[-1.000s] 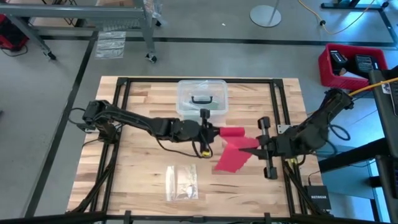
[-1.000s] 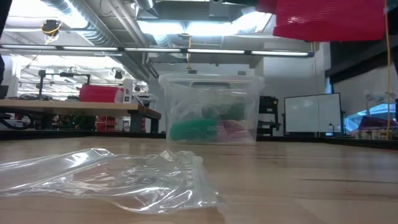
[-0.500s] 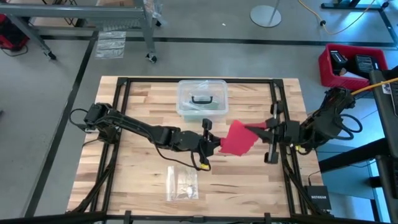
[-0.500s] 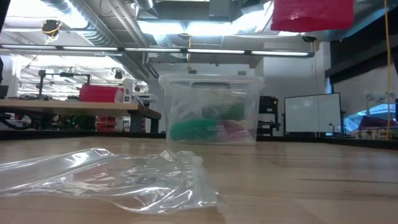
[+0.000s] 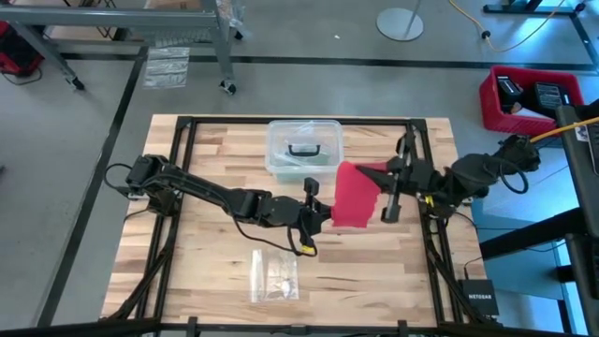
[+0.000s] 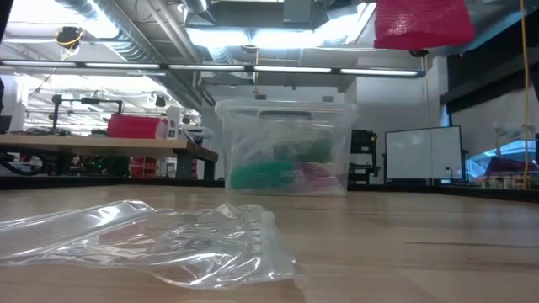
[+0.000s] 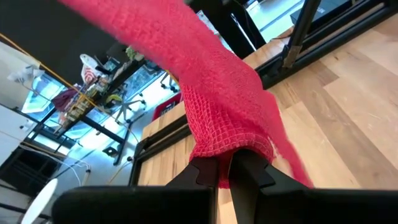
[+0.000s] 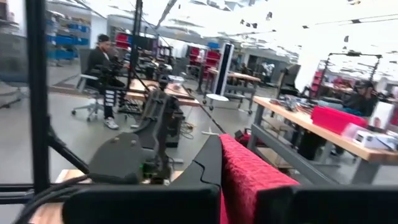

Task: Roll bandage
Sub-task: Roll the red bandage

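The red bandage (image 5: 354,197) hangs in the air over the table's middle as a short, wide strip stretched between my two grippers. My left gripper (image 5: 327,215) is shut on its near end, and my right gripper (image 5: 372,172) is shut on its far end. In the low view the bandage (image 6: 421,23) shows high above the tabletop. In the left wrist view the mesh cloth (image 7: 217,106) rises away from my fingers. My left gripper pinches the bandage's bunched near end (image 7: 224,157) between its two fingers, coming nearly level from the table's left. The cloth is clear of the table and runs up and away from the fingers. My right gripper pinches the bandage's far end (image 8: 239,171) between its two fingers, coming roughly level from the table's right. The cloth is lifted clear; how many layers it has cannot be seen.
A clear plastic box with a black handle (image 5: 301,148) stands at the far middle, just beyond the bandage. A small clear plastic bag (image 5: 274,274) lies near the front edge. A black frame (image 5: 421,187) borders the wooden table. People sit in the room beyond.
My right gripper has swung toward the table's far edge and risen, carrying its end of the bandage with it. The strip, which trailed toward the near edge, now runs from my left gripper toward the far right. My left gripper has shifted slightly nearer and stayed shut.
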Robot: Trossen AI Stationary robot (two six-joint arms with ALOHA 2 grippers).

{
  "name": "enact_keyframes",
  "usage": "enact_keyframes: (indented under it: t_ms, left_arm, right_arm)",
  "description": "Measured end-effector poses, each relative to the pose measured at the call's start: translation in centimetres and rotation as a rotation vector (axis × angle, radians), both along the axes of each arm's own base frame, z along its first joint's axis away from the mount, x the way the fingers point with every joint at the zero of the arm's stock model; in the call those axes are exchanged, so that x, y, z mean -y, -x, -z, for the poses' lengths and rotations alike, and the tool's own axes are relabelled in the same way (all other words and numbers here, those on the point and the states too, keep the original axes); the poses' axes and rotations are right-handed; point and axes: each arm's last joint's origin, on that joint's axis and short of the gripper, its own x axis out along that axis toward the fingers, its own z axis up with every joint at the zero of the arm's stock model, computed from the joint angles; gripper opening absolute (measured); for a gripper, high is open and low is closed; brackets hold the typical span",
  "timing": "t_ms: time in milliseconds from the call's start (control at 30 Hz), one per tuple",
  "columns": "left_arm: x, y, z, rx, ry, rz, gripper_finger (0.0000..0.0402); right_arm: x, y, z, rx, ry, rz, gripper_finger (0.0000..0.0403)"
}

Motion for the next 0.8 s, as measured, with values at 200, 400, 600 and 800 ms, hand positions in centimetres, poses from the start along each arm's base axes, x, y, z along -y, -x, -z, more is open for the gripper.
enact_keyframes:
  t_ms: [200,400,600,800]
  left_arm:
    - [0.6,0.1,0.0,0.003,-0.021,0.021,0.0011]
    - [0.1,0.0,0.3,-0.005,0.027,-0.003,0.0011]
    - [-2.0,-1.2,0.7,0.028,0.399,0.086,0.0011]
    - [-2.3,-2.9,3.6,0.019,0.548,0.071,0.0011]
  right_arm:
    - [2.2,-0.9,0.6,-0.048,-0.036,0.113,0.0005]
    - [5.3,-1.6,2.6,-0.158,-0.178,0.295,0.0014]
    - [8.8,-1.8,5.3,-0.285,-0.403,0.446,0.0092]
    - [11.3,-3.0,9.1,-0.544,-0.495,0.593,0.017]
